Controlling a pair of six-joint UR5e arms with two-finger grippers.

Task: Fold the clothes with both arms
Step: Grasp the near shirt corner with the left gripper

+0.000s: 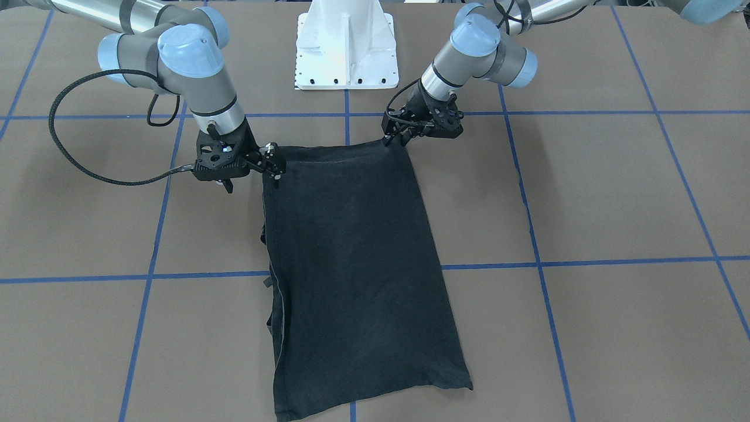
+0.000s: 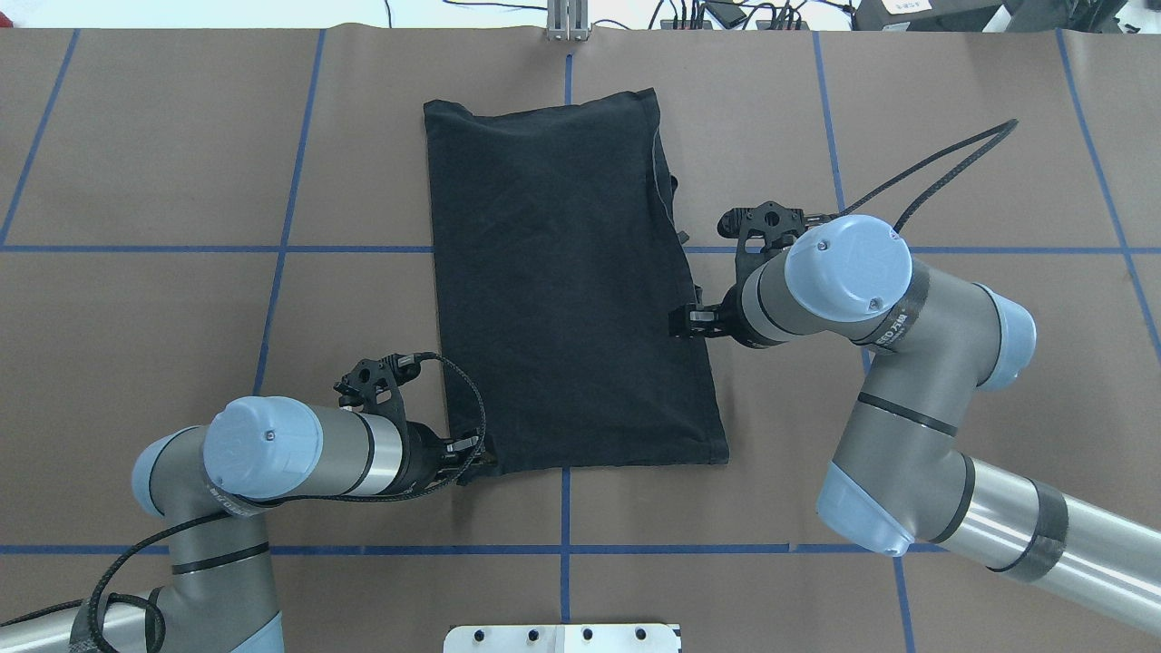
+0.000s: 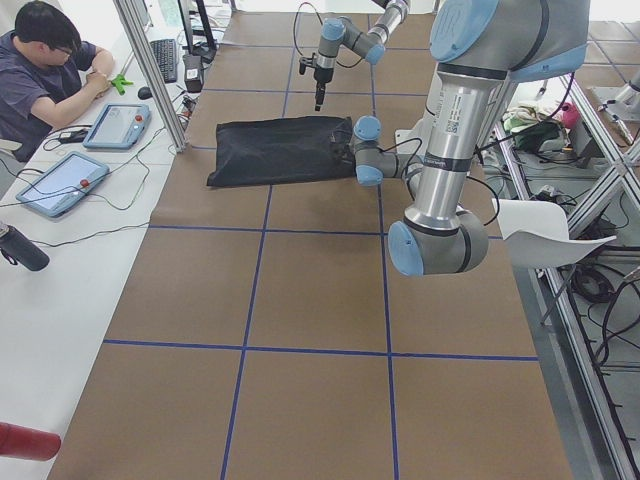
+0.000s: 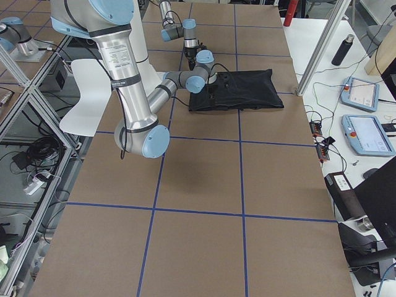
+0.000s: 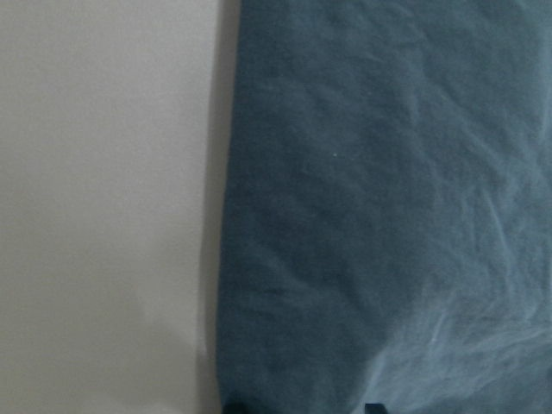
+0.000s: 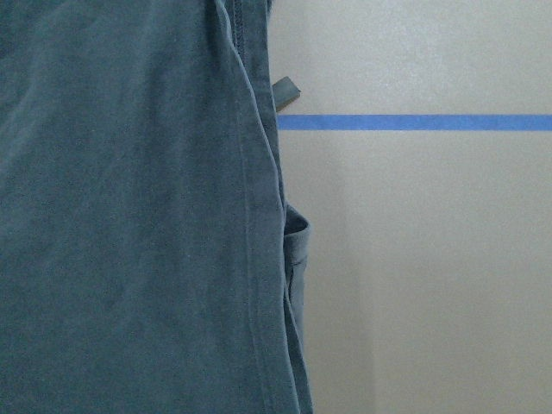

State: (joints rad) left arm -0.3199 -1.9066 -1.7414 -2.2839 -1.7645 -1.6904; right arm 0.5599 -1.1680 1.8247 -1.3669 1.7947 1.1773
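Note:
The black T-shirt point(image 2: 562, 290) lies flat on the table, folded into a long rectangle with its plain face up and no logo showing; it also shows in the front view point(image 1: 351, 264). My left gripper point(image 2: 476, 458) sits low at the shirt's near left corner, seen in the front view point(image 1: 394, 139). In the left wrist view two dark fingertips point(image 5: 228, 407) stand apart over the cloth point(image 5: 388, 216), so it is open. My right gripper point(image 2: 687, 322) is at the shirt's right edge, its jaws apart in the front view point(image 1: 275, 167). The right wrist view shows the shirt's side edge and the table beside it.
The white pedestal base point(image 1: 347, 53) stands behind the shirt on the robot's side. Blue tape lines point(image 2: 562, 549) grid the brown table. A small tag point(image 6: 286, 89) sticks out from the shirt's right edge. An operator point(image 3: 50, 70) sits at a side desk beyond the far edge.

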